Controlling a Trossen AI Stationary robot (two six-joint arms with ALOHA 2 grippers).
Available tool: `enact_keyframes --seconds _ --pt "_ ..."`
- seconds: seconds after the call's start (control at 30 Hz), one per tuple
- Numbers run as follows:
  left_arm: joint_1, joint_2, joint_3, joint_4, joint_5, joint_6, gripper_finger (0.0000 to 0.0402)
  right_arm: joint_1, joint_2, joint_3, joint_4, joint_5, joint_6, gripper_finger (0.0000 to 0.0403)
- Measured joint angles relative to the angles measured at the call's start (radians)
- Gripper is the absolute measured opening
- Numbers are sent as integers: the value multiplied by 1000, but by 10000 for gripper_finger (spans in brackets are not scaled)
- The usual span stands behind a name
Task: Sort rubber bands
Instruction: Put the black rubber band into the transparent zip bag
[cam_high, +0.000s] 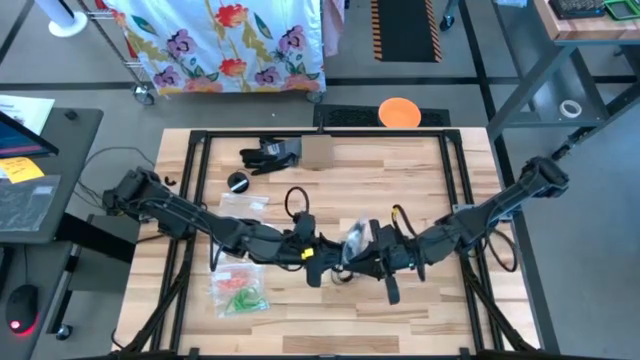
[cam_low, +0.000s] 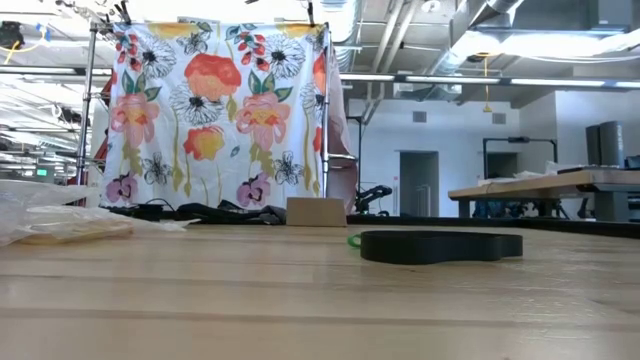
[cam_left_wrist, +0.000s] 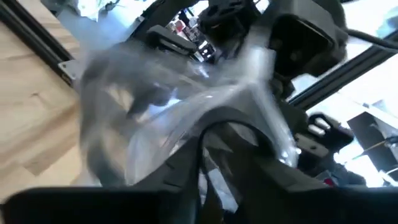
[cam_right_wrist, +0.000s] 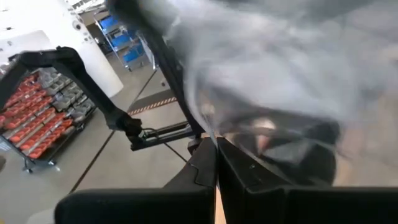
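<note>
Both arms meet mid-table, near side. The left gripper (cam_high: 322, 262) and right gripper (cam_high: 362, 262) have a clear bag (cam_high: 356, 238) held up between them, off the wood. In the right wrist view the right fingers (cam_right_wrist: 208, 163) are pressed together w/ the bag's film pinched between them, so that claw is clamped on the bag. The left one: the bag (cam_left_wrist: 180, 99) drapes right over its fingers and it looks part-open, but you can't tell if it grips the film or just pokes at the mouth.

Progress, as a guess: early to mid. One bag of bands (cam_high: 240, 290) lies flat at the near left of the table (cam_high: 420, 170), red + green loops visible inside, so some sorting looks done. Another flat bag (cam_high: 243, 203) sits farther back on the left, contents too small to tell. A lone green band (cam_low: 353, 240) lies loose beside a black disc (cam_low: 440, 246) in the low view. Can't see whether the held bag has bands in it.

Left to do: you prob. need that bag opened, loose bands dropped in, by colour.
</note>
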Motion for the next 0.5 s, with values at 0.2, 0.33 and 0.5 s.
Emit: enact_keyframes --seconds 0.2,0.33,0.5 --pt "-11 -20 0 -25 -6 80 12 -31 -19 0 -67 5 55 0" --pt "-14 -39 0 -98 -29 65 6 -88 -18 0 -113 -57 120 0" --pt "-14 -59 2 -215 -85 20 3 -134 -18 -2 -115 -110 134 0"
